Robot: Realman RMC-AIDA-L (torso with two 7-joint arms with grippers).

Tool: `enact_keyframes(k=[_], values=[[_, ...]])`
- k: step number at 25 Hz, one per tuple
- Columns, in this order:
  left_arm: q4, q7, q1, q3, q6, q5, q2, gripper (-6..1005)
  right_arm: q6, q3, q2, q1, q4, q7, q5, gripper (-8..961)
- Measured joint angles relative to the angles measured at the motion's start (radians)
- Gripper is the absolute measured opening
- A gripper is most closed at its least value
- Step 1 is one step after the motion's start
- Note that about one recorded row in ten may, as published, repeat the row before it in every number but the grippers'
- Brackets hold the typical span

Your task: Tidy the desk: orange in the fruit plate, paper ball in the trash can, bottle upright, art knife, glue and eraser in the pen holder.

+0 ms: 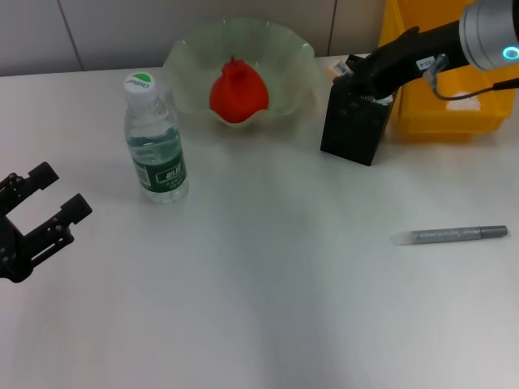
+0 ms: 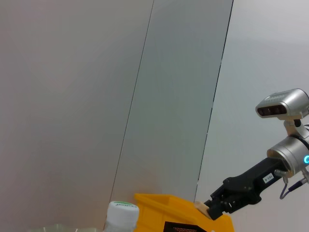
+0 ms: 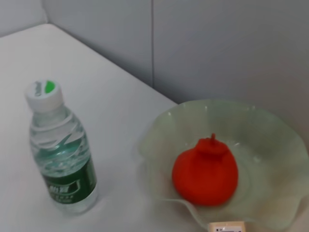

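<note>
The left claw [image 1: 50, 212] hangs at the far left, well above the white surface [image 1: 268, 308], its fingers spread wide with nothing between them. A thin grey pen-like stick [image 1: 451, 235] lies alone on the surface, well apart from it. The bottle [image 1: 154, 142] stands upright, and the orange [image 1: 238, 91] rests in the fruit plate [image 1: 186, 57]. Farther back, the right claw [image 1: 354, 71] reaches over the top of the pen holder [image 1: 355, 126], just beside the trash can [image 1: 442, 117]. It pinches a small beige block, which looks like the eraser [image 2: 203, 209]. The eraser seems light and a bit soft, so a gentle squeeze on its flat sides should do.
</note>
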Motion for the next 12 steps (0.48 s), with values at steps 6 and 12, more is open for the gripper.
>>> enact_keyframes(k=[6, 12], values=[[0.001, -0.001, 0.0, 0.0, 0.0, 0.0, 0.001, 739, 0.005, 0.047, -0.001, -0.006, -0.005, 0.06, -0.006, 307], [0.001, -0.001, -0.004, 0.0, 0.0, 0.001, 0.002, 739, -0.003, 0.072, -0.007, 0.0, -0.007, 0.157, -0.094, 312]])
